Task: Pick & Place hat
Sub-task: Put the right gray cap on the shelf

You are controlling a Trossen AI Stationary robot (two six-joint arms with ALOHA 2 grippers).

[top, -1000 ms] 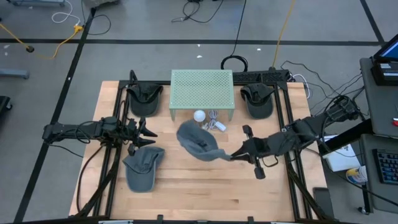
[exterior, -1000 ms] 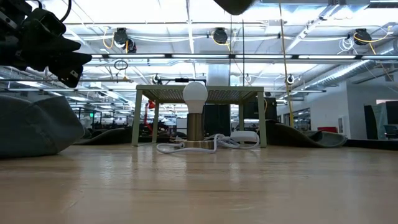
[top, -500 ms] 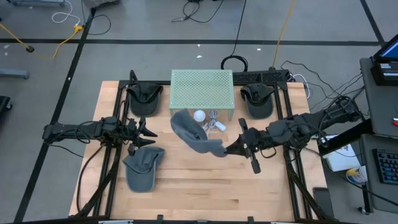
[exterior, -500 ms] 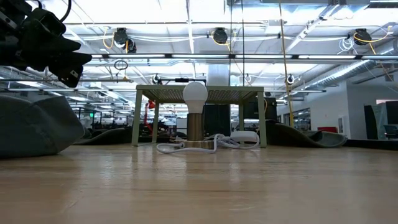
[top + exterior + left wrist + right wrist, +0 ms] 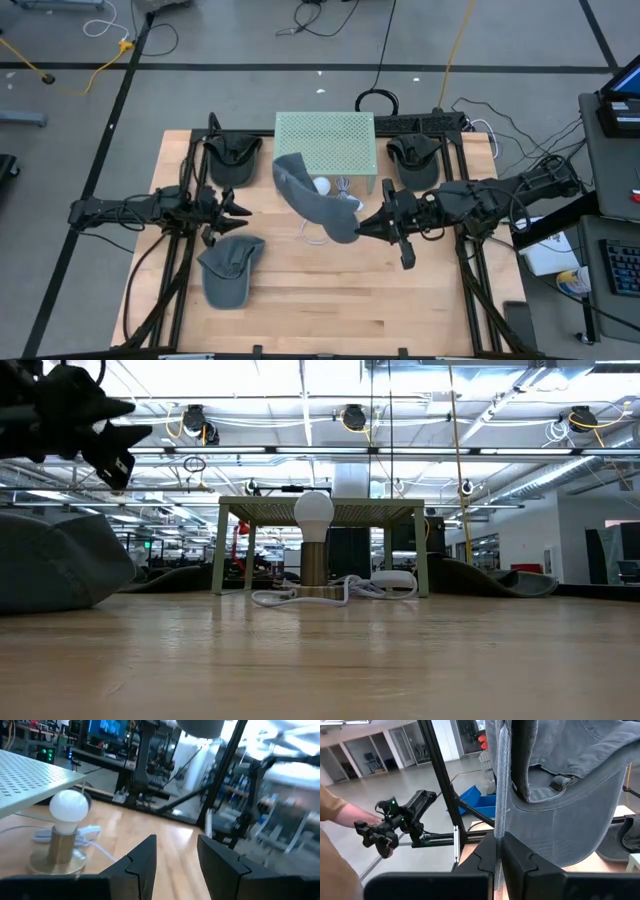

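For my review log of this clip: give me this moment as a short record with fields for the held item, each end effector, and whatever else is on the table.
held item: grey hat, lifted above the table
right end effector: shut on the grey hat's brim
left end effector: open, empty, at table's left
second hat: lying on the table, front left
green rack: at the back, bulb lamp before it

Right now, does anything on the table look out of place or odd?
Nothing looks damaged or spilled. One hat hangs in the air, pinched by its brim in the right claw, above the lamp. A second hat lies flat on the table.
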